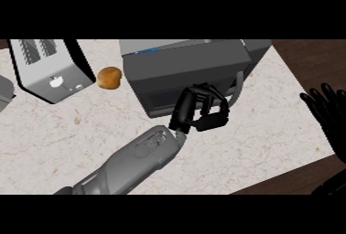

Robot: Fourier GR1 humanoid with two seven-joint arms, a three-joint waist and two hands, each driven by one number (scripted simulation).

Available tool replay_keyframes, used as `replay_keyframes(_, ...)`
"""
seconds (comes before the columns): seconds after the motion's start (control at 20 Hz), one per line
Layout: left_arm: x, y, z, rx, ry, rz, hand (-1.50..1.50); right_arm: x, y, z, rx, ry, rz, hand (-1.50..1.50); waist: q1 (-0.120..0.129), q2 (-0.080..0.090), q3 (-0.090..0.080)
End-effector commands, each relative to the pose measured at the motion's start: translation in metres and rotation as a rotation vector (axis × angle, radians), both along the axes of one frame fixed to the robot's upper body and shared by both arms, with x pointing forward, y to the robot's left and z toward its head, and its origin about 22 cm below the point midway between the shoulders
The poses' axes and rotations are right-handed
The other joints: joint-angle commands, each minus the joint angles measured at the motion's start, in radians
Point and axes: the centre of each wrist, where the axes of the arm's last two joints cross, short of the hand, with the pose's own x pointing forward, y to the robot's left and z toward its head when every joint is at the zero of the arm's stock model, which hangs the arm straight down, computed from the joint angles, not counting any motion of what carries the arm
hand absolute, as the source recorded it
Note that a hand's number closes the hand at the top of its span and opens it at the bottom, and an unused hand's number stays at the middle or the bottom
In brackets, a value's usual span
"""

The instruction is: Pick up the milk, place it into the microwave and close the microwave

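one microwave (186, 68), one toaster (51, 68), one potato (109, 77), perhaps; two hands (199, 109) (331, 114).

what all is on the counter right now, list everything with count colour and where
microwave: one, dark grey, top centre of the counter, door looks shut
toaster: one, silver with black sides, upper left
potato: one, brown, between the toaster and the microwave
grey object: one, cut off at the left edge, cannot tell what it is
counter: one, pale marbled top, dark wood floor beyond its right edge
milk: none in sight
left hand: one, black on a grey forearm, fingers curled at the microwave's front right, by its handle
right hand: one, black, open, resting at the right edge with fingers up
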Motion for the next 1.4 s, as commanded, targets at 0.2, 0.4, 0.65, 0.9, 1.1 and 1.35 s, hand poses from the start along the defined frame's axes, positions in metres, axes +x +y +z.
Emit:
replay_keyframes(0.2, 0.028, 0.004, 0.025, -0.124, -0.025, 0.09, 1.5, 0.005, 0.002, 0.016, 0.013, -0.016, 0.04, -1.5, -0.036, 0.017, 0.0)
replay_keyframes(0.4, 0.029, 0.006, 0.019, -0.133, -0.041, 0.097, 1.5, 0.005, -0.001, 0.023, 0.003, -0.023, 0.06, -1.5, -0.051, 0.024, 0.002)
replay_keyframes(0.65, 0.032, 0.008, 0.018, -0.158, -0.056, 0.099, 1.5, 0.008, -0.004, 0.039, -0.01, -0.053, 0.064, -1.5, -0.048, 0.024, 0.001)
replay_keyframes(0.9, 0.034, 0.008, 0.019, -0.176, -0.071, 0.111, 1.5, 0.01, -0.006, 0.047, -0.013, -0.056, 0.073, -1.5, -0.054, 0.024, 0.002)
replay_keyframes(1.1, 0.036, 0.01, 0.017, -0.192, -0.072, 0.118, 1.5, 0.009, -0.007, 0.049, 0.004, -0.052, 0.075, -1.5, -0.055, 0.026, 0.003)
replay_keyframes(1.35, 0.036, 0.011, 0.015, -0.209, -0.086, 0.125, 1.5, 0.01, -0.011, 0.057, 0.0, -0.056, 0.077, -1.5, -0.061, 0.029, 0.003)
